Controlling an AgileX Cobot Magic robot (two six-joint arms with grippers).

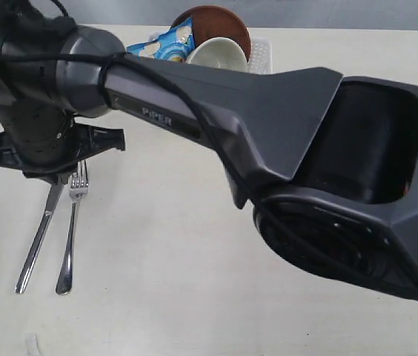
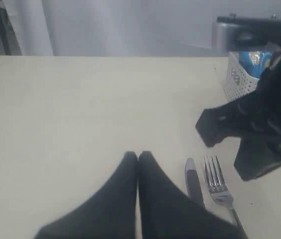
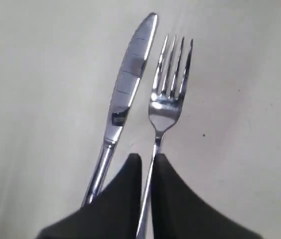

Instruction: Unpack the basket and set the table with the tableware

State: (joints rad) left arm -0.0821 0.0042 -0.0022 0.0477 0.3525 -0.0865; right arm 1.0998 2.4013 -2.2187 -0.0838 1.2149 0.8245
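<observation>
My right pincer (image 3: 145,167) is nearly closed and empty above the fork (image 3: 168,99), which lies beside the knife (image 3: 128,74) toward the left edge of the table (image 1: 194,297). I should lift straight up so the two stay parallel. My left pincer (image 2: 138,162) is closed and empty. My own arm hides most of the basket (image 1: 262,52) at the far edge.

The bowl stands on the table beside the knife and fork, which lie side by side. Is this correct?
Not quite. The knife and fork do lie side by side on the table, but the bowl is not beside them. The exterior view shows it in the basket, together with the plate and the blue snack bag.
</observation>
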